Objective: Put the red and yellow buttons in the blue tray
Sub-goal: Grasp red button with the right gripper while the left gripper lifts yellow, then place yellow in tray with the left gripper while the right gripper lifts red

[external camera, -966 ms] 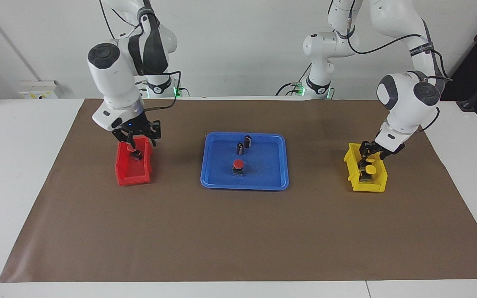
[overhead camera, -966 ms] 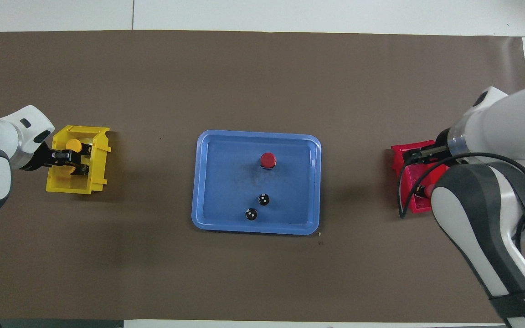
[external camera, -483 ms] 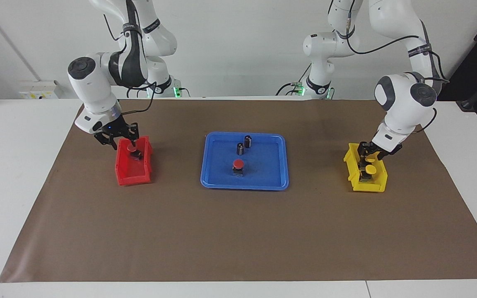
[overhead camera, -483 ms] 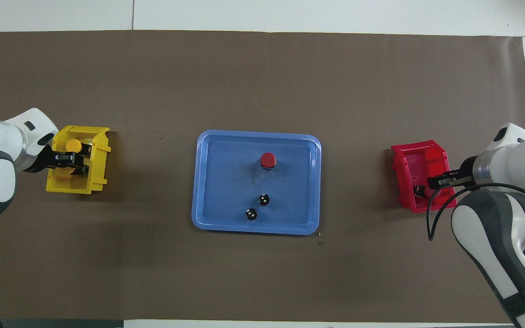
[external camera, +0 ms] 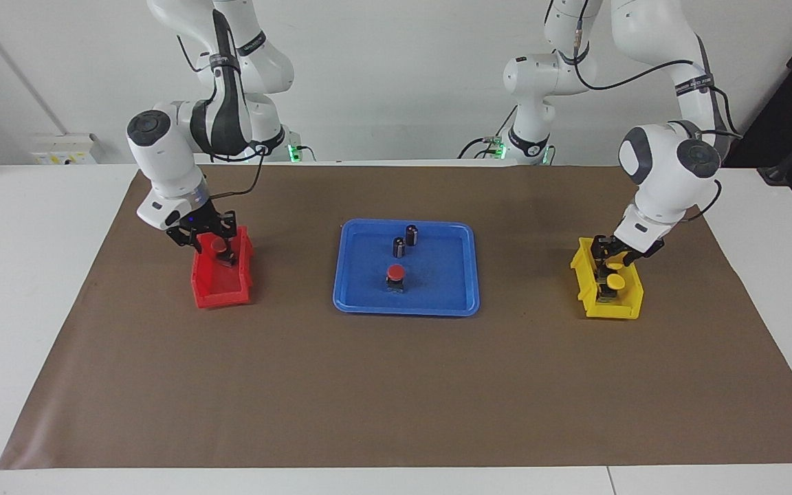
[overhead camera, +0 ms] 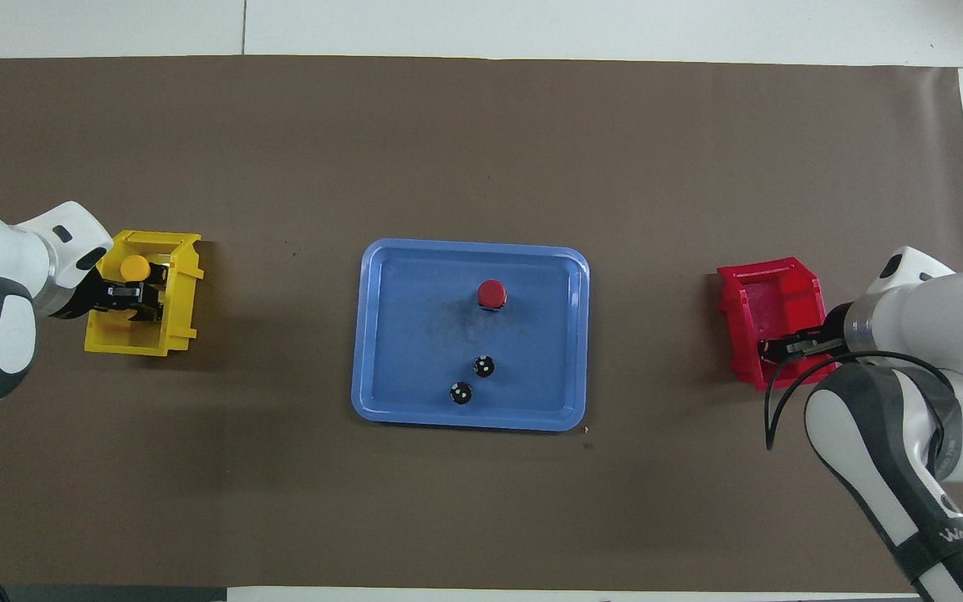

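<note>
You are looking at a table covered by a brown mat, with a blue tray at its middle. One red button stands upright on the tray floor, in the half of the tray farther from the robots. Two small dark cylinders stand close together in the half nearer to the robots. Toward the right arm's end of the table sits a small red bin. The right gripper reaches down into the end of that bin nearer to the robots, at a second red button that sits there. You cannot tell from either view whether its fingers are closed on that button or merely around it. Toward the left arm's end of the table sits a small yellow bin. It holds two yellow buttons, one nearer to the robots than the other. The left gripper is lowered into this bin at the nearer button, and here too you cannot tell whether it grips or stands loose. Both bins lie well apart from the tray.
</note>
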Robot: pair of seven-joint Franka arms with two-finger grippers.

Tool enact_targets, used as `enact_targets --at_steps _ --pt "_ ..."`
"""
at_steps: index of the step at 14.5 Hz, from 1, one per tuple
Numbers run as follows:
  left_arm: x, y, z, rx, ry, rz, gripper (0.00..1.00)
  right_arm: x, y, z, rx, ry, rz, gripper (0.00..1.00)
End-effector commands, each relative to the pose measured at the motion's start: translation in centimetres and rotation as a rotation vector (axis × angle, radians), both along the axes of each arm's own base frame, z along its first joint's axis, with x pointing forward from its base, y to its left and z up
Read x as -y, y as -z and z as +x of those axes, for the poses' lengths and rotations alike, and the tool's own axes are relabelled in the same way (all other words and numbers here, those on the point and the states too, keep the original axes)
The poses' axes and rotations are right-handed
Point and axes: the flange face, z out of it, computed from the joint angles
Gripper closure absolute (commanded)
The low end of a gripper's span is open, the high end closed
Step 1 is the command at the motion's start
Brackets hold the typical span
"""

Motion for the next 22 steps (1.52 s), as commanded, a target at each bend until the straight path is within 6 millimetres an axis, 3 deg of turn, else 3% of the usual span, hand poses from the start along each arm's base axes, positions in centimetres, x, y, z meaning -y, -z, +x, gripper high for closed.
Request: enact_targets --at_steps 1,2,4,5,7,9,11,13,14,15,18,20,22 --pt "0.7 0.6 -0.7 0.027 0.020 -0.009 0.47 0.0 0.3 -1.3 0.005 -0.006 0.007 0.34" --pt "0.5 0.6 -0.7 0.027 0.016 -0.009 0.57 -0.1 0.3 -1.4 0.005 -0.008 0.007 0.34" --pt "0.1 0.5 -0.6 0.028 0.010 -0.009 0.89 -0.2 0.3 -1.4 0.003 -0.009 0.008 0.35" --pt "0.2 0.3 -0.5 0.028 0.011 -0.008 0.95 -0.2 0.3 -1.4 0.003 -0.012 0.008 0.37" --pt "0.7 -0.1 -0.5 0.015 0.019 -0.008 0.98 -0.2 0.3 -1.5 0.002 -0.015 0.008 0.44" --pt "0.6 -2.5 -0.3 -0.042 0.016 -0.006 0.99 -0.3 0.8 -2.0 -0.006 -0.017 0.008 0.46" --pt "0.7 -7.2 0.0 -0.093 0.013 -0.005 0.99 -0.3 0.9 -2.2 -0.009 -0.017 0.008 0.51" --pt "1.7 -12.0 0.7 -0.110 0.010 -0.022 0.99 -0.3 0.9 -2.1 -0.006 -0.015 0.008 0.65" --pt "4.0 -13.5 1.0 -0.111 0.024 -0.049 0.99 -0.4 0.8 -2.0 -0.004 -0.015 0.006 0.76" --pt "7.5 -13.7 0.9 -0.105 0.023 -0.065 0.99 -0.4 0.4 -1.4 0.006 -0.016 0.006 0.83" --pt "19.5 -13.4 -1.7 -0.079 -0.027 -0.116 0.99 -0.6 -4.1 3.2 -0.018 -0.028 0.005 0.85" --pt "25.1 -13.3 -3.1 -0.063 -0.021 -0.196 0.99 -0.7 -7.3 5.9 -0.055 -0.028 0.007 0.85" --pt "31.2 -11.2 -4.9 -0.055 -0.028 -0.195 0.99 -2.9 -9.7 8.0 -0.056 -0.056 0.010 0.85"
